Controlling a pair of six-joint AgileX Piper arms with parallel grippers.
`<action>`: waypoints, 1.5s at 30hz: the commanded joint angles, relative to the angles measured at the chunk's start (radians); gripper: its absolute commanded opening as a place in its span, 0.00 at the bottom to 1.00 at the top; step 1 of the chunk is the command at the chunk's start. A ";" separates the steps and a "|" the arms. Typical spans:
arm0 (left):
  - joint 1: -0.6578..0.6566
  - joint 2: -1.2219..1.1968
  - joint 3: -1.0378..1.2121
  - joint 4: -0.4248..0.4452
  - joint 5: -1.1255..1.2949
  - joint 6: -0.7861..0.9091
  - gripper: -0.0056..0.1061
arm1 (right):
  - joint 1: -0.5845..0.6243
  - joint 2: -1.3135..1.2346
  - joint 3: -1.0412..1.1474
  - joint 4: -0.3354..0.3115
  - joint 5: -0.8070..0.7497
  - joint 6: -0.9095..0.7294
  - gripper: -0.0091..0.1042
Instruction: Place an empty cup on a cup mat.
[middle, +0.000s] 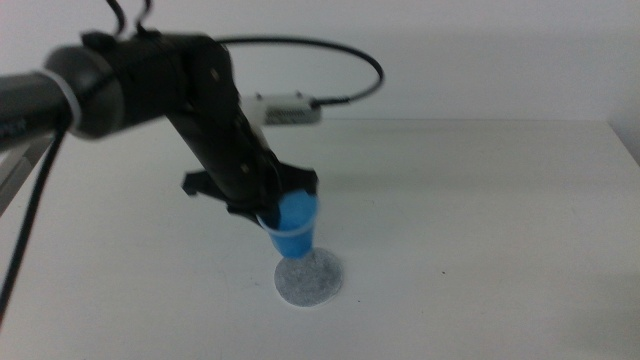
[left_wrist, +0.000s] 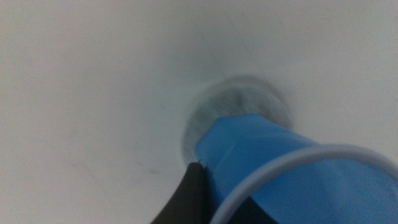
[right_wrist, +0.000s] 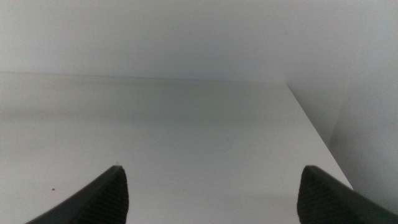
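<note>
My left gripper (middle: 283, 212) comes in from the left and is shut on the rim of the bright blue cup (middle: 294, 229). The cup hangs tilted just above the round speckled grey cup mat (middle: 308, 278), which lies flat on the white table. In the left wrist view the cup (left_wrist: 273, 162) fills the foreground with its pale rim toward the camera, and the mat (left_wrist: 239, 102) shows right behind its base. One dark finger (left_wrist: 189, 199) shows beside the cup. My right gripper (right_wrist: 211, 196) is open and empty over bare table, out of the middle view.
The white table (middle: 480, 220) spreads wide around the mat. Its right edge (right_wrist: 314, 127) runs close to my right gripper. A white camera with a black cable (middle: 290, 108) is mounted on the left arm.
</note>
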 joint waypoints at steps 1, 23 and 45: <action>-0.038 -0.012 0.047 0.013 -0.051 -0.049 0.03 | 0.001 -0.005 0.003 -0.007 -0.007 -0.004 0.90; -0.040 0.002 0.098 -0.031 -0.064 0.050 0.89 | 0.001 -0.005 0.003 -0.007 -0.007 -0.004 0.90; 0.021 -1.197 0.804 0.485 -0.259 -0.200 0.89 | 0.001 -0.005 0.003 -0.007 -0.007 -0.004 0.90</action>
